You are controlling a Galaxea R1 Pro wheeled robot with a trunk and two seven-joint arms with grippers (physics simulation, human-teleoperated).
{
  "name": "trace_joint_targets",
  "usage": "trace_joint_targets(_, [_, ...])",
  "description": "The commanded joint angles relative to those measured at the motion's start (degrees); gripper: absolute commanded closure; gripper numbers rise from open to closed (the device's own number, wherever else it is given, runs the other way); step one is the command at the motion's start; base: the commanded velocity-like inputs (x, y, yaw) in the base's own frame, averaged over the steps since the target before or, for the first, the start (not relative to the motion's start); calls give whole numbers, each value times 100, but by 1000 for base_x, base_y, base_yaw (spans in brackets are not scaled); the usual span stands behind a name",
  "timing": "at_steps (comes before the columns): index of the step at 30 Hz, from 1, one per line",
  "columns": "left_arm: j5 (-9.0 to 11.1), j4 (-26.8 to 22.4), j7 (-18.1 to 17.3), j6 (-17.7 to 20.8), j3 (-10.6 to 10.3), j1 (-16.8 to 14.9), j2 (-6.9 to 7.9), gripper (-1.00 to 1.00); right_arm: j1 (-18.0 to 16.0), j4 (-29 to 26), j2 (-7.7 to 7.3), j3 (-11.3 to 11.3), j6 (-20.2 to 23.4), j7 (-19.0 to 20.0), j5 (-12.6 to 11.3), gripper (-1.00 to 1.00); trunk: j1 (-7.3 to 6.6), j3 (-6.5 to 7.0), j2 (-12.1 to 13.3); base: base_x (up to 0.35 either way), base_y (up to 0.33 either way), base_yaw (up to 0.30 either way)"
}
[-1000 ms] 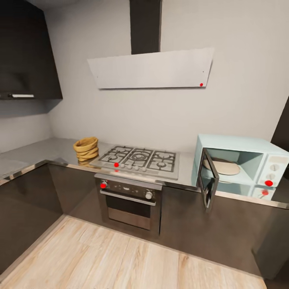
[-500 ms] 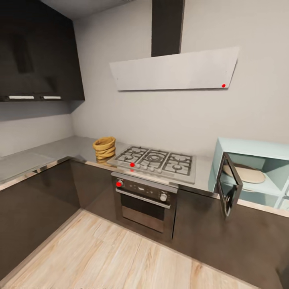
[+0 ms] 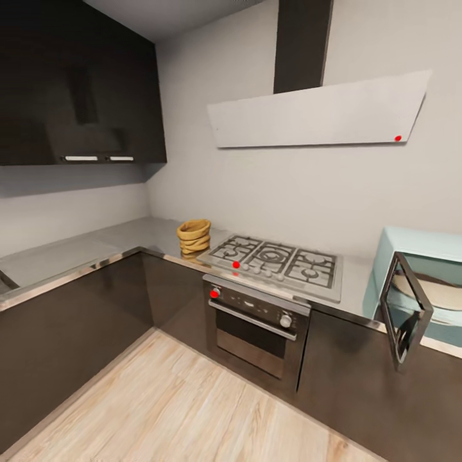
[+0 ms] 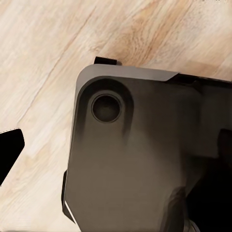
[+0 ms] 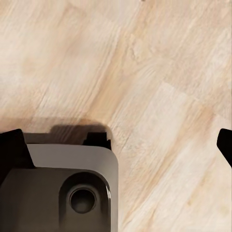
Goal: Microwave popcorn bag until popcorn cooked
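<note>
The tan popcorn bag (image 3: 194, 237) stands upright on the grey countertop (image 3: 96, 247), just left of the steel gas hob (image 3: 279, 260). The pale blue microwave (image 3: 417, 247) sits at the far right, cut by the picture's edge, its dark glass door (image 3: 404, 314) swung open and a round plate (image 3: 436, 289) inside. No popcorn shows. My left gripper (image 4: 116, 147) and right gripper (image 5: 118, 145) hang over the wood floor beside my grey base, fingers wide apart and holding nothing, far from the bag.
A black-fronted steel oven (image 3: 256, 321) sits under the hob, a flat white hood (image 3: 321, 112) above it. Dark upper cabinets (image 3: 77, 83) hang at the left. The counter runs in an L along the left wall. Light wood floor (image 3: 179, 404) lies between me and the cabinets.
The whole head view has shifted: the camera has swung left, so bag, hob and microwave sit further right and the microwave is cut off. The things themselves have not moved.
</note>
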Motion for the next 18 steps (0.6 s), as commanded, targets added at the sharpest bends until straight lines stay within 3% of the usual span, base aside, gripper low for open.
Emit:
trace_joint_targets(1, [35, -2, -2, -11, 11, -1, -1, -100, -7, 19, -5, -48, -33, 11, 38, -100, 0, -2, -4, 0, 0, 261])
trace_joint_targets(18, [35, -2, 0, -11, 11, -1, -1, -100, -7, 19, -5, -41, -33, 11, 46, -100, 0, 67, -4, 0, 0, 261])
